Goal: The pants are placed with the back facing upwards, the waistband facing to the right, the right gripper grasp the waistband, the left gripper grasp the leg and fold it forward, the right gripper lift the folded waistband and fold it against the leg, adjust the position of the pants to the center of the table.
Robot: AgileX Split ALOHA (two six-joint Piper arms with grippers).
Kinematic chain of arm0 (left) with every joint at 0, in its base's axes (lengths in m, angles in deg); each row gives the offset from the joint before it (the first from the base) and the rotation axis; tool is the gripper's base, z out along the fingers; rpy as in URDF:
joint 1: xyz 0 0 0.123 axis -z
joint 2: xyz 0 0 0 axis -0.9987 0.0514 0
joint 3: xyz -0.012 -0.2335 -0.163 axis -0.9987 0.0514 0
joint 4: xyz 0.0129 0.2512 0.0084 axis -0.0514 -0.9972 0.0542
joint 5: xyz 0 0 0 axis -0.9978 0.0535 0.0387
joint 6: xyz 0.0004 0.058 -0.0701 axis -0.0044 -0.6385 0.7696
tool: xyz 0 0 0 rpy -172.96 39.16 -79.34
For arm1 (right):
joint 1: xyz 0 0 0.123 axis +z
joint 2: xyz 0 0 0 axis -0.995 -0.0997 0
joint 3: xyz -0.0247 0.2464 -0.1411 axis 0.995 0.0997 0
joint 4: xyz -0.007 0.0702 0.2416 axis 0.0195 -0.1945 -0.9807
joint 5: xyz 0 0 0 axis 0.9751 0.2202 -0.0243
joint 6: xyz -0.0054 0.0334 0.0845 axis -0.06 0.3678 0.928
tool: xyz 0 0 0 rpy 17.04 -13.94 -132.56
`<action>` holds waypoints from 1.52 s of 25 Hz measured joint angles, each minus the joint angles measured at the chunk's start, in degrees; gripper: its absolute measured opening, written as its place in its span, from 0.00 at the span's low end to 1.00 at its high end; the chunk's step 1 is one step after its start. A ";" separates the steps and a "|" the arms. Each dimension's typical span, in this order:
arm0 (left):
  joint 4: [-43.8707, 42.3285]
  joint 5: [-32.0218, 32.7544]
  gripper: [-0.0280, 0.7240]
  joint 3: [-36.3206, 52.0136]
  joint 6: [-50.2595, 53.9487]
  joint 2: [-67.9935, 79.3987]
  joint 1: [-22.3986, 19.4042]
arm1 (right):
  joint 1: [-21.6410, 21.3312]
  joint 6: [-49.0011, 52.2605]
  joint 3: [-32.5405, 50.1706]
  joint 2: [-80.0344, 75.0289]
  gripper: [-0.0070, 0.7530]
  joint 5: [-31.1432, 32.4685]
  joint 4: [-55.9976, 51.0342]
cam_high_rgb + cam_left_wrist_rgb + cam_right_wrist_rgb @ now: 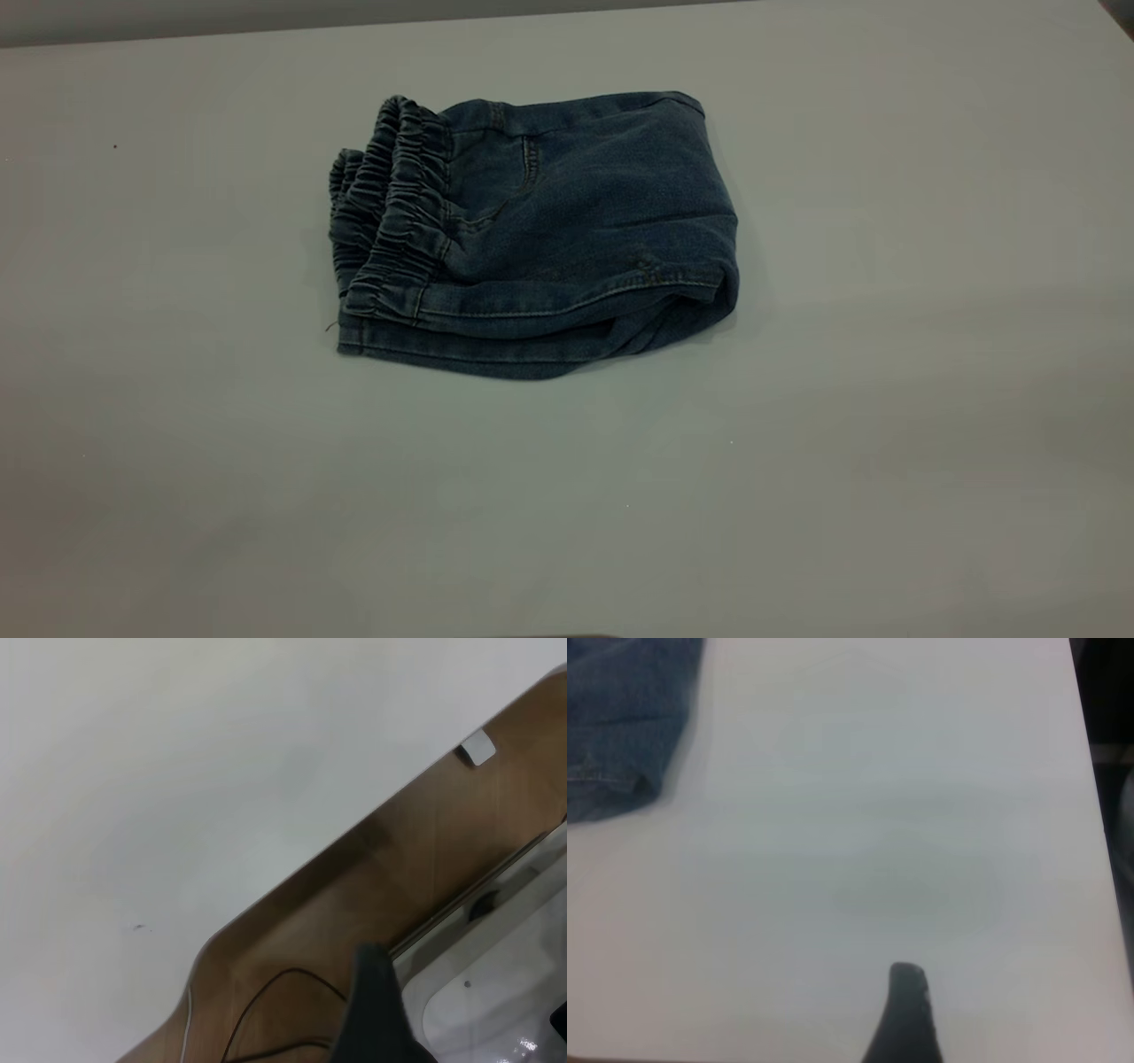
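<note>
The pants (549,239) lie folded into a compact bundle near the desk (797,487) centre, waistband (399,213) on top, so only small centring seems left; both grippers' jaws are open.
</note>
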 joint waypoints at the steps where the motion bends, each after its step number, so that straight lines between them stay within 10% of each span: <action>1: 0.00 0.00 0.68 0.00 0.00 0.00 0.00 | 0.00 0.00 0.00 0.00 0.68 0.00 -0.05; 6: 0.00 0.00 0.68 0.00 0.00 0.00 -1.99 | 0.00 0.00 0.00 0.00 0.68 0.00 -0.04; 21: -0.05 0.27 0.68 0.05 0.00 -8.29 -35.52 | -1.30 0.00 0.00 8.42 0.68 0.66 -0.53; 38: -0.05 1.24 0.68 0.05 0.00 -22.48 -39.92 | -1.30 0.00 0.00 8.42 0.68 0.66 -0.64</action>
